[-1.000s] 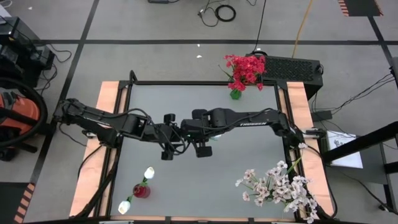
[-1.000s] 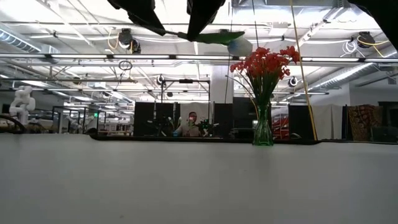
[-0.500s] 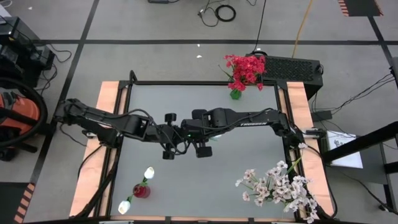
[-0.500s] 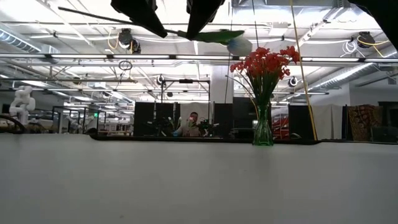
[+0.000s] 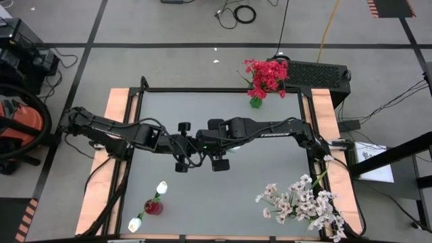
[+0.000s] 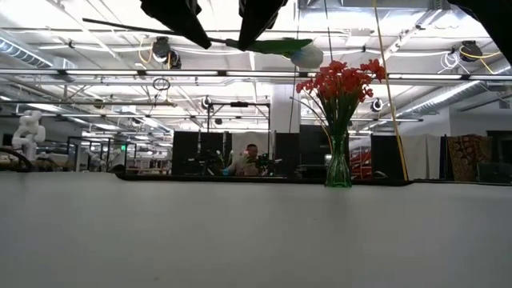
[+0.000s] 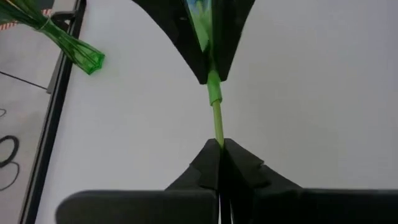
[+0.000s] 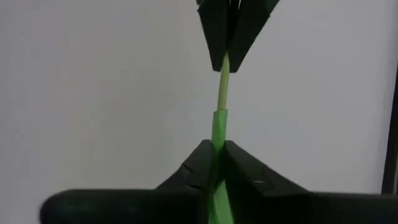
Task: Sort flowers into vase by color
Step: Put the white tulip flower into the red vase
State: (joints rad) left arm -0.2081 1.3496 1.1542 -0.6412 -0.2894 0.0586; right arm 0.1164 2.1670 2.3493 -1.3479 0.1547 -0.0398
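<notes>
Stem [image 7: 216,115]: pinched by left gripper [image 7: 221,146] and right gripper [image 8: 219,148], jaws facing, above tabletop [image 5: 270,169].
Nearby: green vase [image 7: 78,53], high, low and left wrist views.

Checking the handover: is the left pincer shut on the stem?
Shut: in the left wrist view the left pincer pinches the green stem, fingers together.

Desk surface [image 5: 270,169] seen as plain pale grey, bordered by light wood strips [image 5: 116,108]. Red blossoms [image 5: 267,74] noted in green glass vase [image 5: 255,102] at far edge. Pale pink-white sprays [image 5: 300,200] noted at near right corner. White buds [image 5: 161,187] paired with red vase [image 5: 153,206] near left. Green stem [image 7: 216,112] noted between black grippers.
</notes>
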